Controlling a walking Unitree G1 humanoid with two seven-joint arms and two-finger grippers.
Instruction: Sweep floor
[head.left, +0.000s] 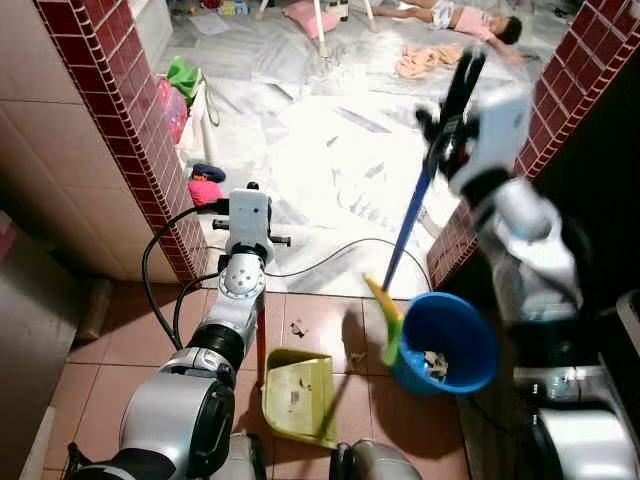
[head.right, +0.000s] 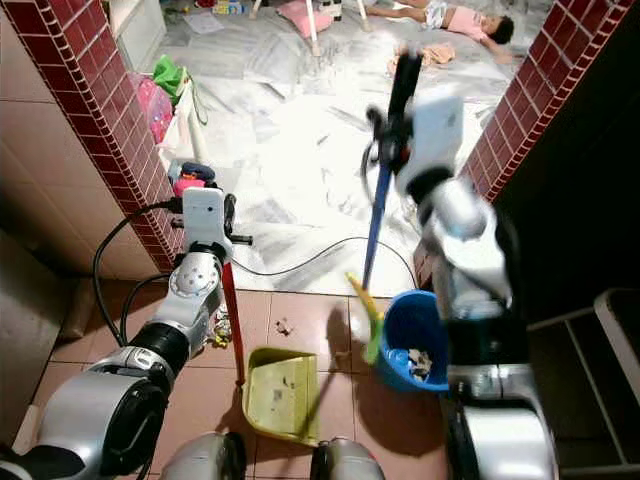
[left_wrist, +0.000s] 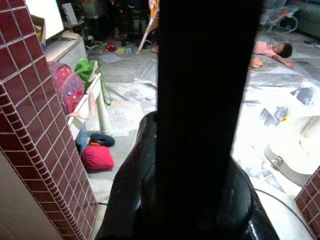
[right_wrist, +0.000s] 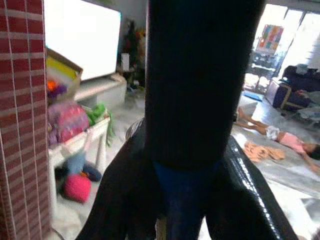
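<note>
R pincer clenched on broom handle, raised high; bristles down by blue bucket rim, prob. to sweep dirt into dustpan.
L pincer grips red dustpan handle; dustpan flat on tile floor, mouth twd crumbs.
Bucket already holds debris.

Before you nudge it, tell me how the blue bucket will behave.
The blue bucket looks like thin plastic holding only a few scraps, so probably light and apt to slide on the smooth tiled floor. The broom angles down beside its rim, so a push might shift both.
</note>
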